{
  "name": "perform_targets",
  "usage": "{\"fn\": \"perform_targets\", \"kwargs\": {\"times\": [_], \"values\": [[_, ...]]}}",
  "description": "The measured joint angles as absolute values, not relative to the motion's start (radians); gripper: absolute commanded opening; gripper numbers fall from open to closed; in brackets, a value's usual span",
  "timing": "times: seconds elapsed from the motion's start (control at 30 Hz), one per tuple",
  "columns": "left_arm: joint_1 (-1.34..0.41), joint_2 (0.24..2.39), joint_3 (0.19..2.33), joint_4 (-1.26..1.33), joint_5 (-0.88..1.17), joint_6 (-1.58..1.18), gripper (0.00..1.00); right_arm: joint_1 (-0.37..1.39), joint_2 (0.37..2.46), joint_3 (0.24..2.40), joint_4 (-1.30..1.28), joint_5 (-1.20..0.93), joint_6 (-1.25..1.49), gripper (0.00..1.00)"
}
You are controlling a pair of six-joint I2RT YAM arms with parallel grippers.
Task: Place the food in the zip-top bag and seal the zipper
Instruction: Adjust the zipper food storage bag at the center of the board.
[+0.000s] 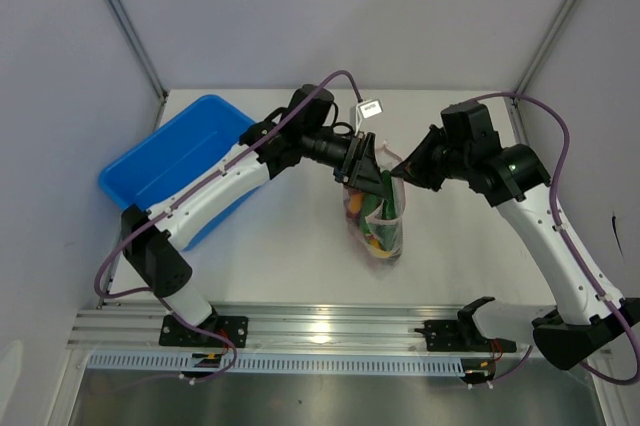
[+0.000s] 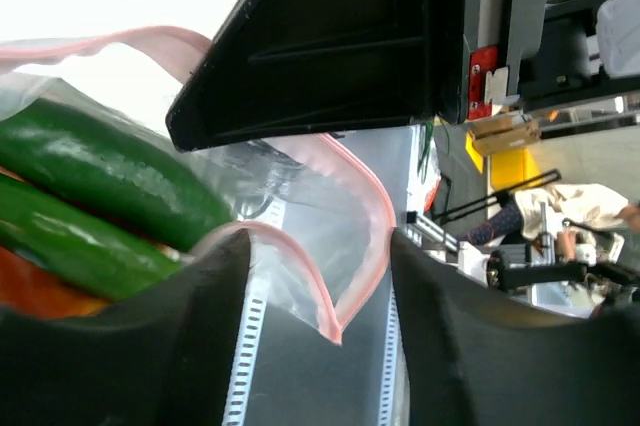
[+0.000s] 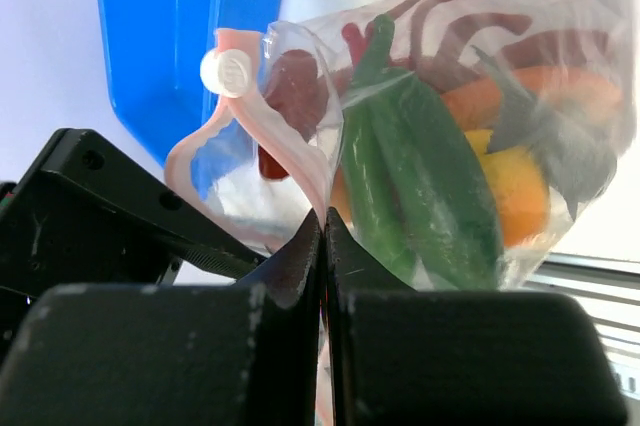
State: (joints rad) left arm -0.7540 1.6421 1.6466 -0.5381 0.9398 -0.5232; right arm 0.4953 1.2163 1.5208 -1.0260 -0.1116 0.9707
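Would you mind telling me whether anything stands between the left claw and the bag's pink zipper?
Nothing visible does. The left claw stands open astride the zipper at the mouth of the zip-top bag, while the right claw is shut on that same pink edge.

Inspection finding: the zip-top bag (image 1: pixel 378 231) is located near the middle of the table (image 1: pixel 300 266), with its mouth turned toward the far side. The food (image 3: pixel 430 176) is contained inside the bag. The zipper (image 2: pixel 378 196) is run along the bag's mouth edge. The left hand (image 1: pixel 362 164) is positioned at the bag's mouth on its left side. The right hand (image 1: pixel 395 178) is positioned on the right side, with the bag's edge pinched in it. The bin (image 1: pixel 170 161) is set well to the left of the bag, at the table's left edge.
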Motion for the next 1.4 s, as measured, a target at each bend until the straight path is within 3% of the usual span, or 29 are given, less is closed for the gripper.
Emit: {"fn": "perform_targets", "kwargs": {"times": [0.13,0.43,0.47,0.87,1.07,1.4], "values": [[-0.771,1.642,1.690,-0.604,0.880,-0.464,0.76,0.511,1.217,1.531,-1.041,-0.078,1.023,0.00],[-0.843,1.635,1.747,-0.714,0.701,-0.364,0.88,0.545,1.217,1.532,-1.054,-0.007,1.147,0.00],[-0.847,1.635,1.747,-0.722,0.678,-0.358,0.99,0.547,1.217,1.532,-1.056,-0.003,1.153,0.00],[-0.850,1.468,1.730,-0.748,0.281,-0.180,0.99,0.548,1.194,1.531,-1.089,0.018,1.186,0.00],[-0.842,1.454,1.702,-0.766,0.210,-0.110,1.00,0.548,1.186,1.531,-1.086,0.014,1.185,0.00],[-0.841,1.262,1.373,-0.678,0.121,-0.150,1.00,0.545,1.186,1.517,-1.057,-0.018,1.181,0.00]]}}
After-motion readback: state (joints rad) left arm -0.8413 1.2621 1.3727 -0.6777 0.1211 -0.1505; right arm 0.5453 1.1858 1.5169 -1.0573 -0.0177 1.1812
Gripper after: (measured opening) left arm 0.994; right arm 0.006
